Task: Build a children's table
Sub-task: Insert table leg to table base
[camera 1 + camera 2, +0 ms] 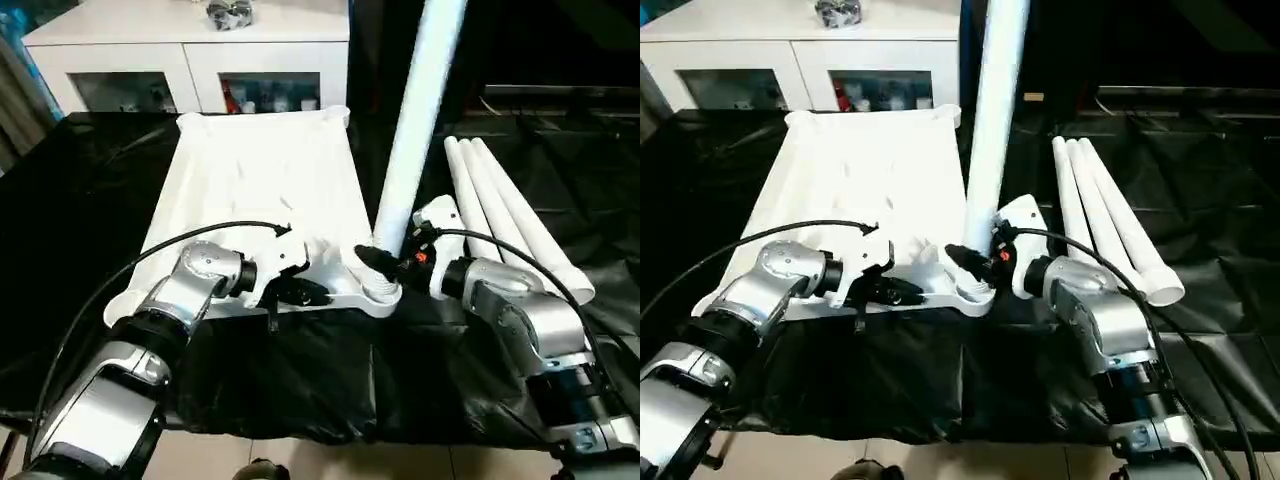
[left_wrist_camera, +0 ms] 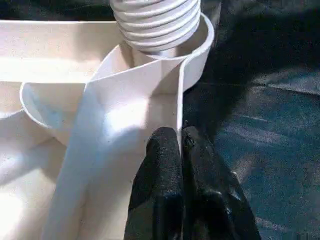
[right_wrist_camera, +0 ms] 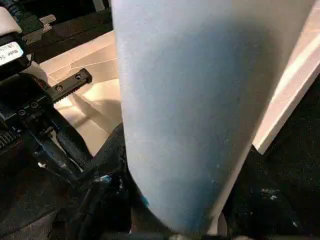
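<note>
At the near edge of the black-covered work table (image 1: 90,200), the upturned tabletop (image 1: 270,170) lies with its ribbed underside showing, and both arms work on its near right corner socket (image 1: 383,292). The left gripper (image 1: 298,292) is pinched onto the thin rim wall of the tabletop just beside that socket; in the left wrist view its fingers (image 2: 165,165) press together with the wall edge caught between them. The right gripper (image 1: 378,260) has its black fingers clasped around the base of the upright leg (image 1: 415,110), which stands in the socket and leans a little away from vertical. The left wrist view shows the leg's threaded end (image 2: 155,22) with several ridges above the socket mouth, so I judge it only partly seated.

That lean is the worry. If the leg turns while tilted, the threads could cross and jam, or the end could pop out. The left hold is on a thin wall; should it slip, the whole tabletop may spin or slide toward the table edge.

Farther back on the right, the three spare legs (image 1: 505,215) lie side by side, close to the right arm's elbow; a wide swing could roll them away. Beyond stands a white cabinet (image 1: 190,55).
</note>
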